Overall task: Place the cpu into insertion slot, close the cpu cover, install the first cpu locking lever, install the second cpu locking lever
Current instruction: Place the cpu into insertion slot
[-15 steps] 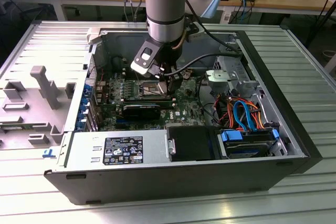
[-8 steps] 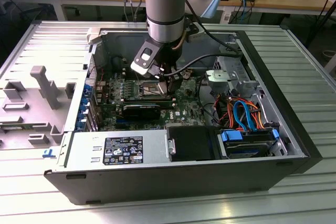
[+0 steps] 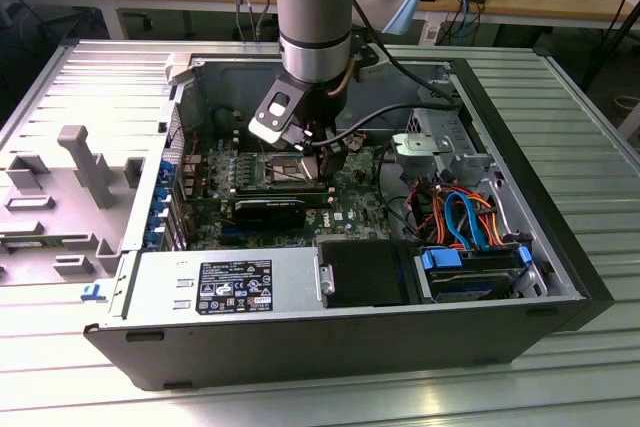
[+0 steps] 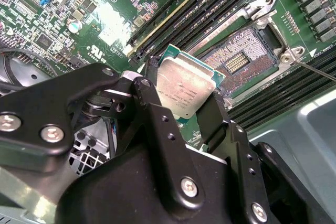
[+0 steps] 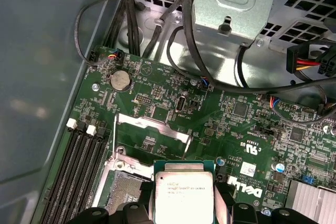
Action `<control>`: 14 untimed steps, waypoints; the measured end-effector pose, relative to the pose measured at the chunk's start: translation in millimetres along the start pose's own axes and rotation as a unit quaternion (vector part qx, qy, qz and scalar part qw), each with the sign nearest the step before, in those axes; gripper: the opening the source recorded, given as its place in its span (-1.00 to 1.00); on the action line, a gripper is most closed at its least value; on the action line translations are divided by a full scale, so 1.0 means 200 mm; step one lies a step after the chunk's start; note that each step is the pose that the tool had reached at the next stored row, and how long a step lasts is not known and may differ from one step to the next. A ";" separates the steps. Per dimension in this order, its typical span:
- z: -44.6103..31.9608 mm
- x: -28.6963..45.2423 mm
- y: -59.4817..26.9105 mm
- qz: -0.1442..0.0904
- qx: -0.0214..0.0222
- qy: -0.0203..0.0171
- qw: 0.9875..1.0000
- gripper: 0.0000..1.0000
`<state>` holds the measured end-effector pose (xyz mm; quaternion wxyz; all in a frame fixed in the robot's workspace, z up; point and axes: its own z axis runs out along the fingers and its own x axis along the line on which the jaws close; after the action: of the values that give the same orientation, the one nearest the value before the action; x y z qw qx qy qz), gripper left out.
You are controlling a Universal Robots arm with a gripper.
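Note:
The cpu (image 4: 185,83), a small square chip with a silvery top, hangs tilted between the black fingers (image 4: 151,109) of my gripper (image 4: 181,100), which is shut on it. Just beyond it lies the insertion slot (image 4: 239,61), a dark square socket with a silver rim and its contact field bare. In the first wrist view the cpu (image 5: 184,192) overlaps one side of the insertion slot (image 5: 123,188), and the cpu cover (image 5: 152,128), a silver frame plate, stands raised behind the socket. In the exterior view my gripper (image 3: 318,147) is low over the motherboard inside the open computer case.
Long black memory slots (image 4: 210,3) run beside the socket. A thin lever wire (image 4: 315,71) sticks out near the socket corner. A metal drive cage (image 5: 236,1) with black cables (image 5: 173,51) overhangs the board. The power supply (image 3: 225,287) and drives (image 3: 470,267) fill the case's near side.

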<state>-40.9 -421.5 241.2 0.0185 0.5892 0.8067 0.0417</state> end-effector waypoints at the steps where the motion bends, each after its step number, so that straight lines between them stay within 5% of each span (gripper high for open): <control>1: 0.001 0.000 0.000 0.000 0.000 0.000 1.000 0.08; 14: 0.008 0.000 -0.001 0.004 0.000 0.000 1.000 0.08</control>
<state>-40.9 -421.5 239.7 0.0187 0.5924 0.8043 0.0416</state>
